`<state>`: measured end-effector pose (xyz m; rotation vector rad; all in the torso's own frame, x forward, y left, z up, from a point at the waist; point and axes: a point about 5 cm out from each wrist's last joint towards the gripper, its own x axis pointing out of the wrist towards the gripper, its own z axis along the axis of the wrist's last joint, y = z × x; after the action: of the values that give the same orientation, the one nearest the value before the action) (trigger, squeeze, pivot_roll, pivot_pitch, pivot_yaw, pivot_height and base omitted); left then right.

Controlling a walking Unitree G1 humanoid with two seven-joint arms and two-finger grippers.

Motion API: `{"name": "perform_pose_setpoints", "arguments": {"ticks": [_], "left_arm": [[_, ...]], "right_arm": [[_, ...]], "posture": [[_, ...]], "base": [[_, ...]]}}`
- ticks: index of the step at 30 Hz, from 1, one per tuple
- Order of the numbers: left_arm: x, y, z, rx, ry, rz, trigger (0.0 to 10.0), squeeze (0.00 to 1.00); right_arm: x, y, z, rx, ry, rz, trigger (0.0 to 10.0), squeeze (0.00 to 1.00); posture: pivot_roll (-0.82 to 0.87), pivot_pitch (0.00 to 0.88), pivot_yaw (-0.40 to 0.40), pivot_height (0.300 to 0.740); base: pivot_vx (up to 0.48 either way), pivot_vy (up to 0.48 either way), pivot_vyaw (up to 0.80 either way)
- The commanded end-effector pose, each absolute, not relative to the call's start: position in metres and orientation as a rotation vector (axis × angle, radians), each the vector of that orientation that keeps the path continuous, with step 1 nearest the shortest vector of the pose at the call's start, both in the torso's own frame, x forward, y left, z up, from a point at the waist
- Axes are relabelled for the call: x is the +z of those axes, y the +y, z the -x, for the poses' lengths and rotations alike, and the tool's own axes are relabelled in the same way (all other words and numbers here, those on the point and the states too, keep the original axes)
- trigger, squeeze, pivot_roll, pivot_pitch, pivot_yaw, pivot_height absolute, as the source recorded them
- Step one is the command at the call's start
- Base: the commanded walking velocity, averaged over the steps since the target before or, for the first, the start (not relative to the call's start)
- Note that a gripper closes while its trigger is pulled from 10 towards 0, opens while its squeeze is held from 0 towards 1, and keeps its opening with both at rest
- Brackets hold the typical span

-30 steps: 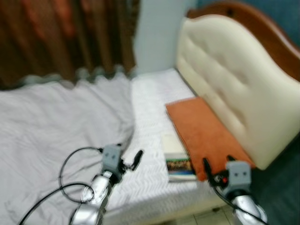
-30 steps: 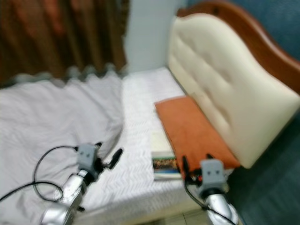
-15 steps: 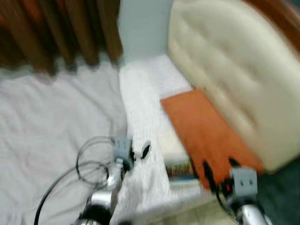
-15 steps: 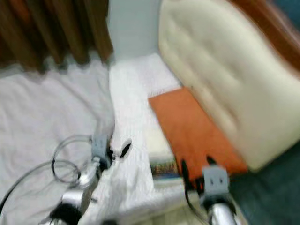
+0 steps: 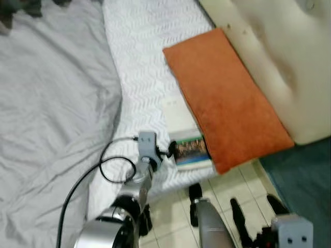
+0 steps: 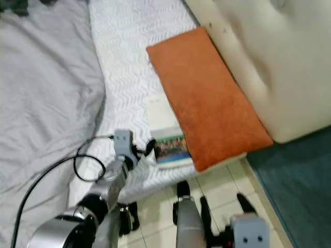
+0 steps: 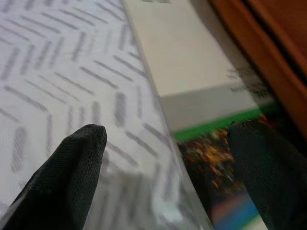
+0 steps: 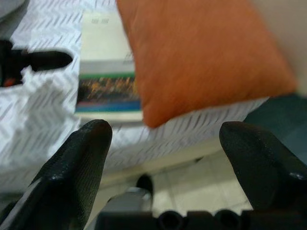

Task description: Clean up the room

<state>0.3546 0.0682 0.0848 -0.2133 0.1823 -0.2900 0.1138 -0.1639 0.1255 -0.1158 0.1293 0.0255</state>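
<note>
A book (image 5: 187,139) with a pale cover and a colourful lower band lies on the white zigzag sheet (image 5: 139,57), near the bed's edge and against an orange pillow (image 5: 225,101). My left gripper (image 5: 166,151) is open at the book's left edge. In the left wrist view its fingertips (image 7: 72,177) straddle the edge of the book (image 7: 192,76) and the sheet. My right gripper (image 5: 256,209) hangs open over the tiled floor, below the bed's edge. In the right wrist view it faces the book (image 8: 108,81) and the pillow (image 8: 201,52).
A rumpled grey blanket (image 5: 46,113) covers the bed's left side. The cream padded headboard (image 5: 279,46) stands behind the pillow. Pale floor tiles (image 5: 232,183) run along the bed, with a teal wall (image 5: 305,175) to the right. A silver part of my body (image 5: 207,227) shows below.
The camera has tilted down and closed in on the bed's edge. My left gripper has come down to the book's edge. My right gripper now sits lower, over the floor.
</note>
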Motion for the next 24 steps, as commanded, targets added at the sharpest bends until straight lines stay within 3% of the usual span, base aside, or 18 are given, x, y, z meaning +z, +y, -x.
{"name": "perform_pose_setpoints", "arguments": {"ticks": [1, 17, 24], "left_arm": [[0.068, 0.072, -0.346, -0.267, 0.256, 0.244, 10.0, 0.0], [0.059, 0.067, -0.342, -0.268, 0.317, 0.458, 10.0, 0.0], [0.068, 0.046, -0.341, -0.355, 0.289, 0.528, 10.0, 0.0]], "right_arm": [[0.126, -0.161, -0.102, 0.014, 0.179, 0.113, 10.0, 0.0], [0.128, -0.154, -0.077, 0.001, 0.262, 0.121, 10.0, 0.0], [0.129, -0.151, -0.07, 0.0, 0.28, 0.121, 10.0, 0.0]], "posture": [[-0.4, 0.713, 0.064, 0.74], [-0.43, 0.743, 0.061, 0.74], [-0.42, 0.745, 0.062, 0.74]], "base": [[0.0, 0.0, 0.0], [0.0, 0.0, 0.0], [0.0, 0.0, 0.0]]}}
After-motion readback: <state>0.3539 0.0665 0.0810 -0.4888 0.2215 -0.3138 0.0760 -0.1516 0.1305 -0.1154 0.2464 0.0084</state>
